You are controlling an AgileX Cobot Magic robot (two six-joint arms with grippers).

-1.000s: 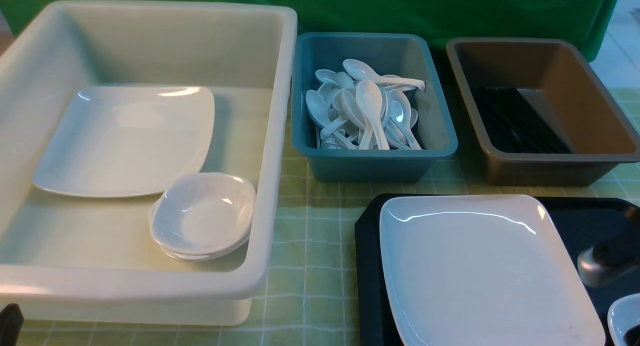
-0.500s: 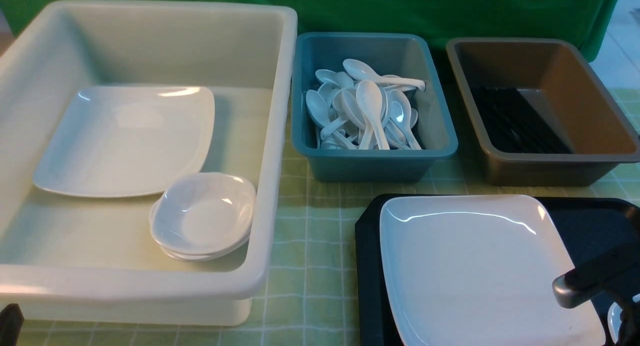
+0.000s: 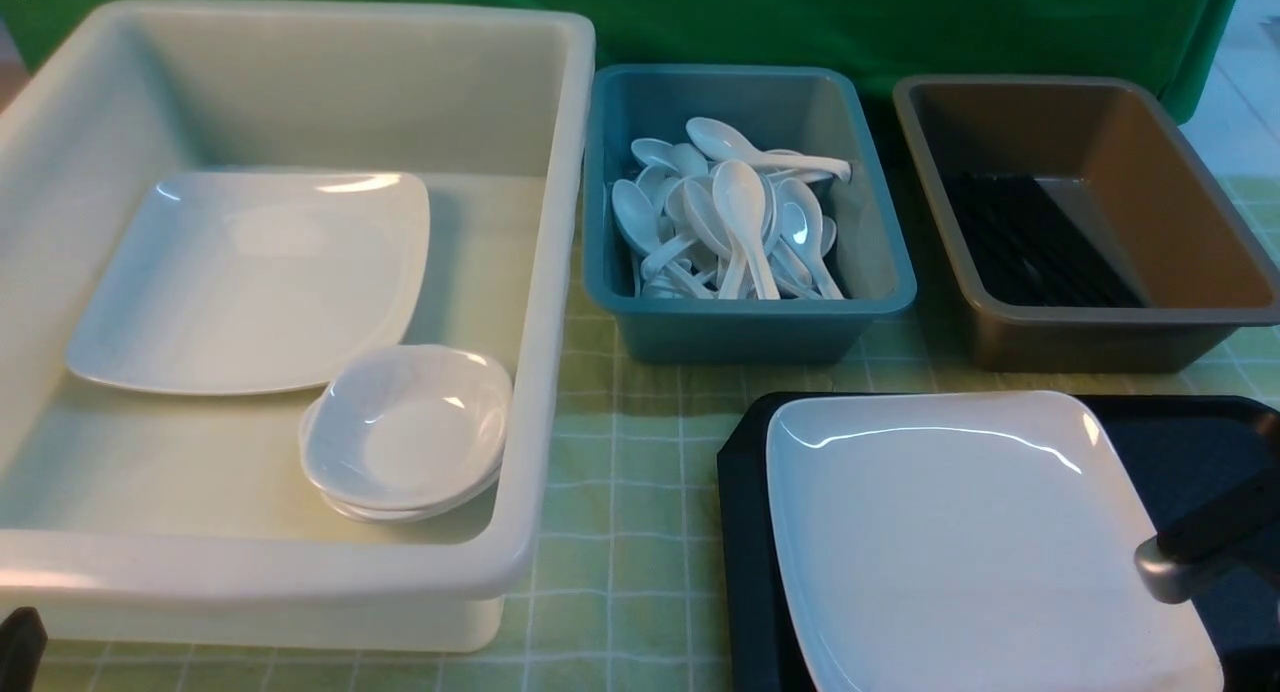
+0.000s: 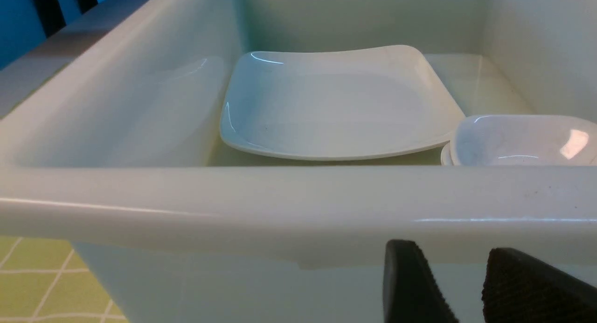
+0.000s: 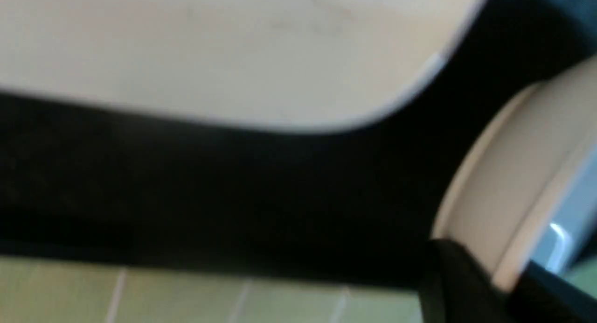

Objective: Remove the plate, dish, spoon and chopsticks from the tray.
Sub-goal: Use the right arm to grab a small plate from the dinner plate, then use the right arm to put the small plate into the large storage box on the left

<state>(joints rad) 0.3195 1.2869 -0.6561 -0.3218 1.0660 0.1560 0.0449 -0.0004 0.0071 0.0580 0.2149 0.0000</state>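
The large white plate lies on the dark tray at the front right. Only part of my right arm shows at the front view's right edge, over the tray. In the right wrist view my right gripper is shut on the rim of a small white dish, beside the plate and over the tray. My left gripper is open and empty, close to the white tub's outer front wall. No spoon or chopsticks show on the tray.
A big white tub at left holds a plate and stacked small dishes. A teal tub holds several white spoons. A brown tub holds black chopsticks. Green checked cloth covers the table.
My right arm swung in over the tray and back toward the right edge. The small dish at the lower right corner has dropped out of the front view. Tray and plate shifted slightly right.
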